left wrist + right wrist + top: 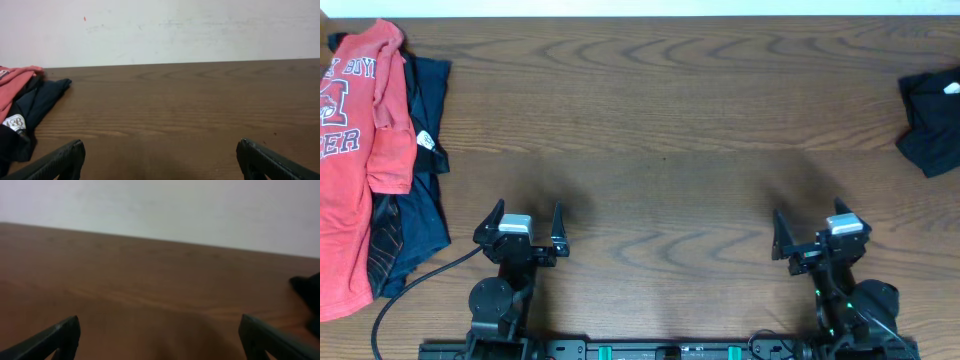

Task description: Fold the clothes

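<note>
Now, left gripper (529,222): I see it spread wide.
right gripper (808,232): spread too.
orange-red T-shirt (350,180): left of left gripper.
black shirt (932,120): ahead-right of right gripper.

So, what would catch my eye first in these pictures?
The lettered orange-red T-shirt, lying over a navy garment at the left edge of the table, stands out most against the dark wood. A crumpled black shirt sits at the right edge. Near the front, the left hand and right hand are both open, holding nothing.
</note>
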Robot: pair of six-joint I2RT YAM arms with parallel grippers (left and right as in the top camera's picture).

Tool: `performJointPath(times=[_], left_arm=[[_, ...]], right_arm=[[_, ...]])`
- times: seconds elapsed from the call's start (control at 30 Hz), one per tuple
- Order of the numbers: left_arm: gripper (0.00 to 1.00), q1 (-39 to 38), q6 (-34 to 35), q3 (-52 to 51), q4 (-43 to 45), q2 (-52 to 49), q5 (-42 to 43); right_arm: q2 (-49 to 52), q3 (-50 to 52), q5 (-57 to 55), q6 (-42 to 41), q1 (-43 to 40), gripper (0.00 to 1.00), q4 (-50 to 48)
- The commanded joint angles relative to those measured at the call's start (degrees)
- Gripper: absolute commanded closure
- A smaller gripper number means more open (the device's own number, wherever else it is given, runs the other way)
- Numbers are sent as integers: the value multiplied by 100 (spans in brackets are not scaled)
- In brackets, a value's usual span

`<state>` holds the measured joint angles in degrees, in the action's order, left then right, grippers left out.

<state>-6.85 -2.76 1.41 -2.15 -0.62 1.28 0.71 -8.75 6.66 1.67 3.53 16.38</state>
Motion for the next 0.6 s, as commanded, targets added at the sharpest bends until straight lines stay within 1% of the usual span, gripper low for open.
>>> performJointPath(times=[0.0, 0.2, 0.57], left_arm=[[2, 2, 50, -118, -192, 33, -87], [2, 2, 50, -118, -192, 33, -87], [2, 2, 50, -118, -192, 33, -90]], right_arm=[[-44, 162, 243, -105, -63, 1, -39], [-44, 393, 267, -146, -63, 1, -83], [-44, 411, 262, -142, -57, 1, -127]])
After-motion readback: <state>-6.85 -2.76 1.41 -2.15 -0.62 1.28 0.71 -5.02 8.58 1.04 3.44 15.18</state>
